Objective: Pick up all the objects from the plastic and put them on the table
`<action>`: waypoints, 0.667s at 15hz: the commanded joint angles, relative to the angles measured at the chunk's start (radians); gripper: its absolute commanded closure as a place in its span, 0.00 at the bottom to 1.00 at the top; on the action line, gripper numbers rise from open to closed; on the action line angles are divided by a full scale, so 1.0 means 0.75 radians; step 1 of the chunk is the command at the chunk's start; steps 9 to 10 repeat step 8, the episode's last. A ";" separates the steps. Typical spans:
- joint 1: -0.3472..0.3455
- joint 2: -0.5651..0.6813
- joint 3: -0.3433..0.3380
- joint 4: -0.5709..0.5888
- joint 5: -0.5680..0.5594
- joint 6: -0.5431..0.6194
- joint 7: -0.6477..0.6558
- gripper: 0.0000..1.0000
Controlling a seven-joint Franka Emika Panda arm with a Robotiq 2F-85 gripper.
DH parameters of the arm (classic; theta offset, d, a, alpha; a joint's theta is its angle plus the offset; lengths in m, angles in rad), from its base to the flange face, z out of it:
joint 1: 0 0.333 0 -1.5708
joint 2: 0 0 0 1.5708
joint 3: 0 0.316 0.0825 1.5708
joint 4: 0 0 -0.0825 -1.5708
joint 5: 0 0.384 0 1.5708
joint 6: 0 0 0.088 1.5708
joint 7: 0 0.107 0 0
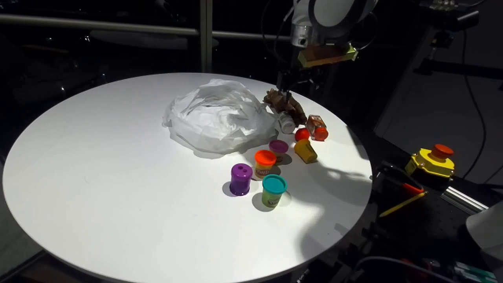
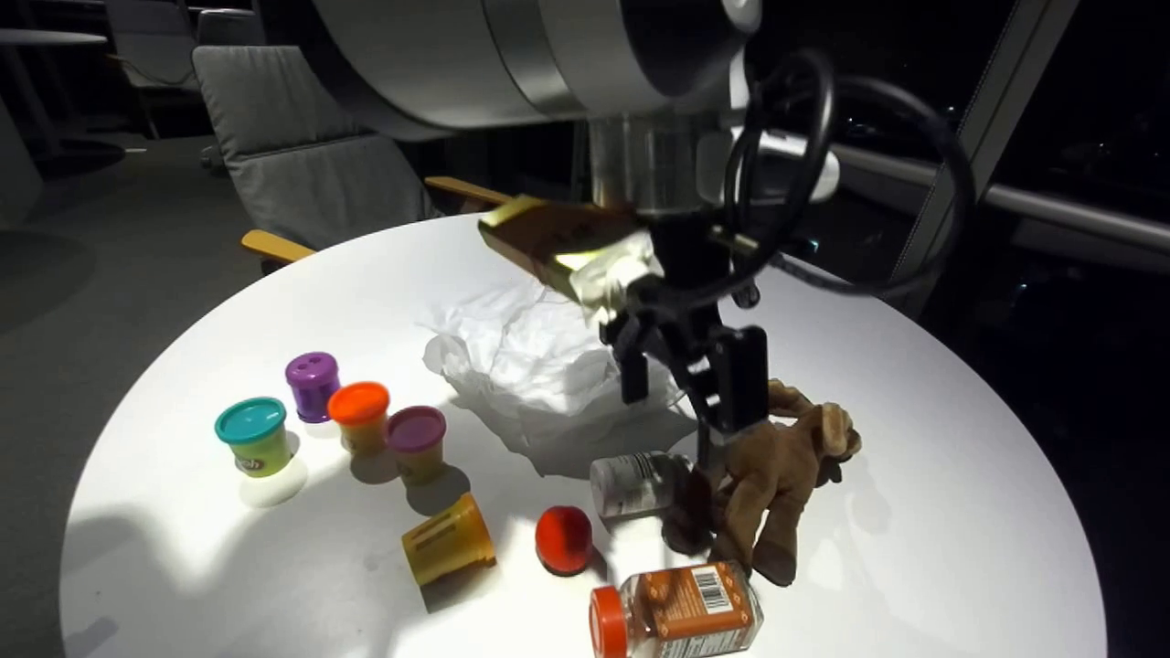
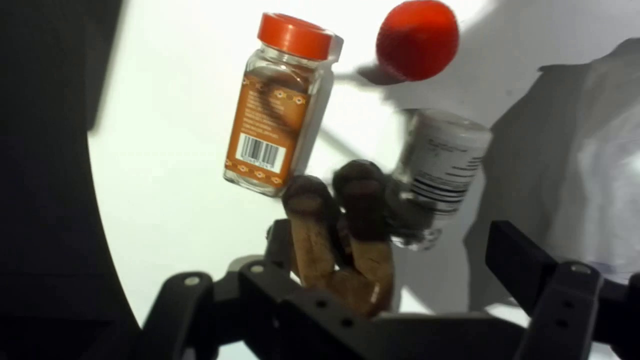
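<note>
My gripper [image 3: 392,241] hangs spread wide, holding nothing, above the brown toy [image 2: 772,461]; in an exterior view the plastic [image 1: 220,127] lies just left of it.

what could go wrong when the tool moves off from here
The open tool is close to the brown plush toy, so a sideways move might drag it or shove it into the white-labelled jar beside it. That jar and the yellow cup both lie on their sides, so a nudge could set either rolling. The crumpled plastic is near too, and might snag.
</note>
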State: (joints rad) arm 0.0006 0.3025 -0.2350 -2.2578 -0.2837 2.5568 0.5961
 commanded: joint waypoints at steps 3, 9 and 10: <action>-0.014 -0.201 0.106 -0.038 0.094 -0.093 -0.203 0.00; -0.030 -0.351 0.161 -0.087 0.155 -0.162 -0.312 0.00; -0.030 -0.351 0.161 -0.087 0.155 -0.162 -0.312 0.00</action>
